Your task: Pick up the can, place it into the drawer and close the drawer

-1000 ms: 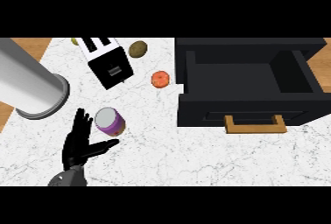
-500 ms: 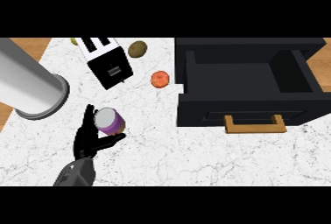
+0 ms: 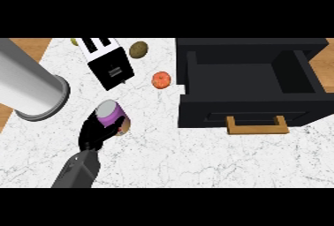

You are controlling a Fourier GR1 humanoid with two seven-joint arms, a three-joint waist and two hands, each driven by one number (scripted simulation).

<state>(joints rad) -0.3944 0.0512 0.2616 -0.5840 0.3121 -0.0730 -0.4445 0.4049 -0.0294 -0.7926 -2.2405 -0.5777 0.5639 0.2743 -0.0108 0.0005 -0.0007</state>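
The left hand curls round the purple can, holding it over the marble counter (left of the drawer). Further right, the black drawer stands open, its wooden handle facing near. Beyond lie an orange fruit, a toaster and a brown potato.
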